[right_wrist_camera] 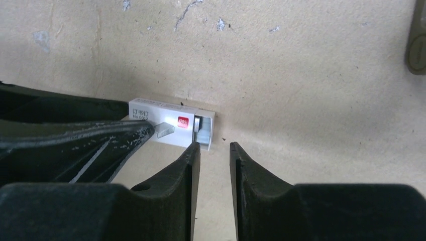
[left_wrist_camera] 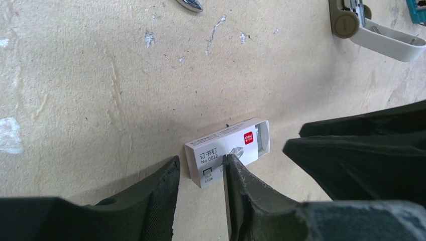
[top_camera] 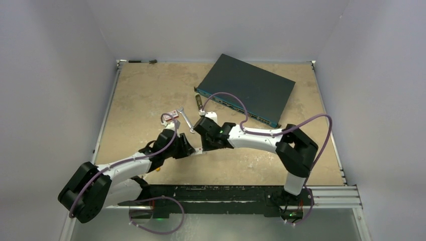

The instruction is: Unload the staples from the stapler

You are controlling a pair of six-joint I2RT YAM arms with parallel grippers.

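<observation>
Fingers of the left gripper are seen parted, with the closed end of a small white staple box lying between them and one tip pressed against its face; whether it is truly clamped cannot be told. The right gripper is held narrowly open and empty, just beside the box's open end. The stapler lies opened on the table, well apart from both grippers. The box is best pinned firmly while anything is fed into it, with the right fingertips held low and square to the opening, so that the box is not skidded away. Its inner tray is drawn slightly out, and silvery staples are visible inside; what remains inside the stapler cannot be made out.
</observation>
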